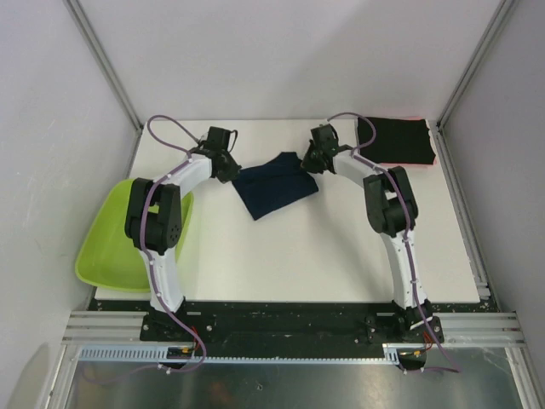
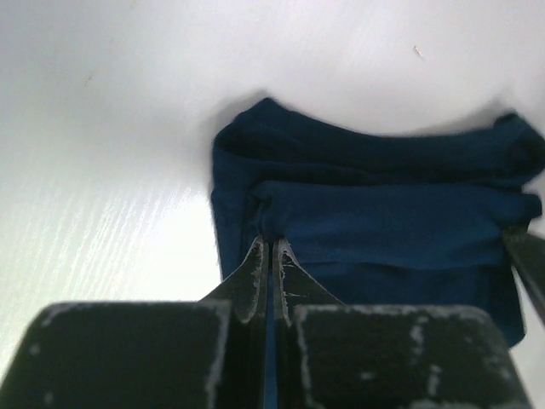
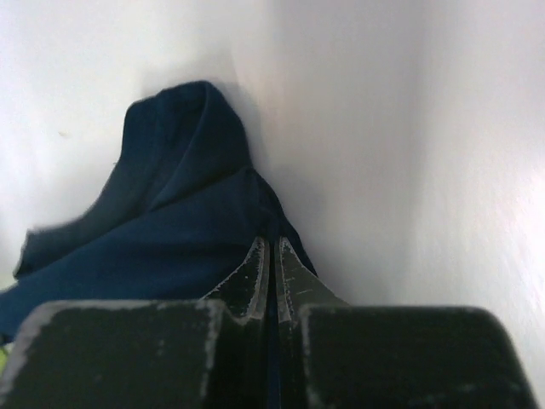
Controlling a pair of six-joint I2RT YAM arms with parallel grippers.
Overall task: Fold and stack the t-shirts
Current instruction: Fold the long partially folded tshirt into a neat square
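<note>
Your navy t-shirt (image 1: 274, 194) lies part-folded and rumpled near the middle of the worktop (image 1: 298, 256), toward its far edge. The left gripper (image 1: 228, 166) and right gripper (image 1: 312, 160) each pinch a sliver of its blue cloth at opposite ends. You seem mid-fold: next, bring both ends over evenly, then lay it down clear of the folded black t-shirt (image 1: 396, 141) in the far right corner. The lime-green tub (image 1: 102, 247) at the left edge shows nothing inside.

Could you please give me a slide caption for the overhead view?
Left gripper and right gripper pinch opposite ends of the navy t-shirt; the black t-shirt lies at the far right corner.
</note>
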